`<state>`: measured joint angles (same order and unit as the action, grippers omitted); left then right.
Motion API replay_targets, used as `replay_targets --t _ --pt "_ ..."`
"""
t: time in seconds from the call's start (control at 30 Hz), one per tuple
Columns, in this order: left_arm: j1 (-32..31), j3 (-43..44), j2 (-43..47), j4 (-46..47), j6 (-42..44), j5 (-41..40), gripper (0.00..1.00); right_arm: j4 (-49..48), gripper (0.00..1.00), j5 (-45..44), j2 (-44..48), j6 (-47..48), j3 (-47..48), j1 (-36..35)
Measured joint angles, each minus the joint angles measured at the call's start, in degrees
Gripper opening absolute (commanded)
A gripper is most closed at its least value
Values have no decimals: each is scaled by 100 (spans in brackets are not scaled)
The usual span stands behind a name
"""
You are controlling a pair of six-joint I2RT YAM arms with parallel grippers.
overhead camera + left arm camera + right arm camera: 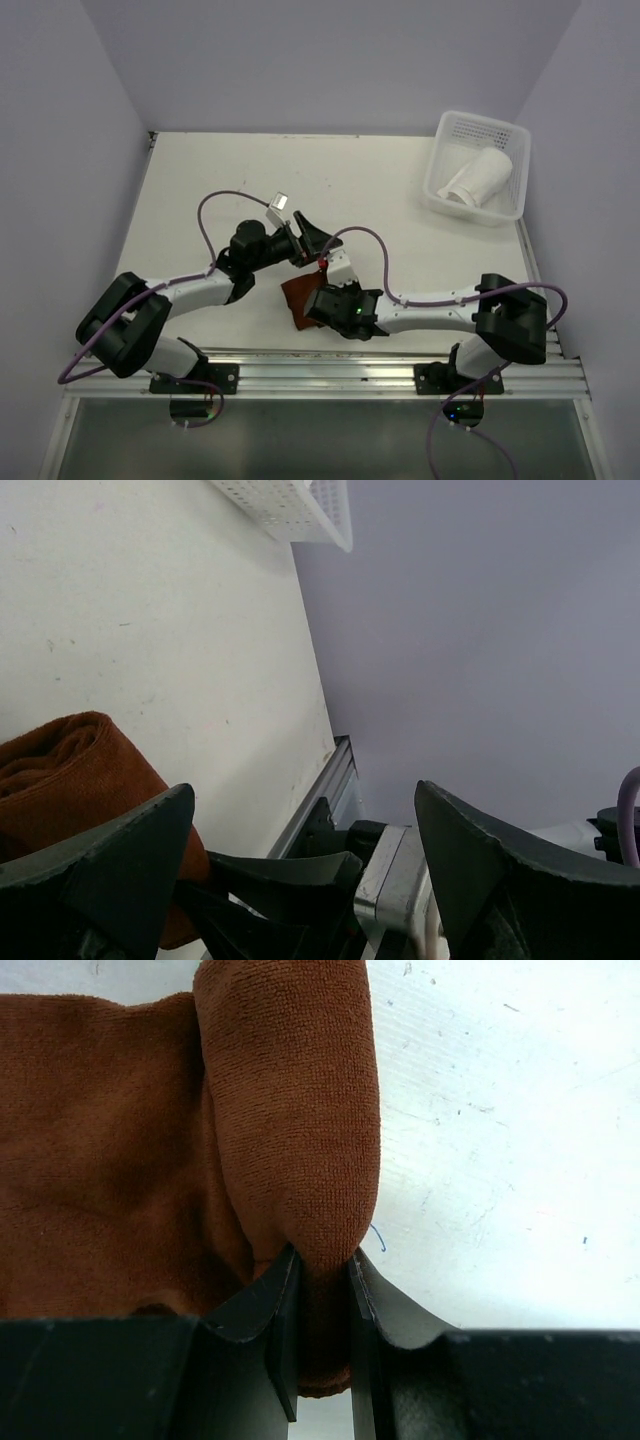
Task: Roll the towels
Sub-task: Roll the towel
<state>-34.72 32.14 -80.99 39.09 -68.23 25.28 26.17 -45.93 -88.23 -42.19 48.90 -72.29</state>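
A white surface [200, 180] sits between pale lilac walls. At its far right corner stands a white perforated basket [437, 140], with a rolled white towel [478, 178] lying slantwise inside it. Near the front middle a brown towel [296, 298] lies on the surface. The left arm [190, 290] reaches in from the front left, and the left jaws stand spread apart just past the brown towel's far edge. The right arm [440, 298] reaches in from the front right. The right jaws sit over the towel's right part, their tips hidden. Purple cables [225, 195] loop off both arms. A metal rail [330, 372] runs along the front edge.
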Motion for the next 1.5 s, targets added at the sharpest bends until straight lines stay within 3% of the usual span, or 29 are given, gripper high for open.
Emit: replay_targets --t 0.3,0.6,1.5 --pt "0 -332 -166 734 -756 0 95 389 0 -726 -476 -79 212 -442" --pt "57 -610 -435 1421 -1368 2 91 426 0 -872 -721 -146 280 -507" --pt "-210 -330 -1814 1862 -1054 625 86 1644 0 -1458 -2098 2 1467 -769"
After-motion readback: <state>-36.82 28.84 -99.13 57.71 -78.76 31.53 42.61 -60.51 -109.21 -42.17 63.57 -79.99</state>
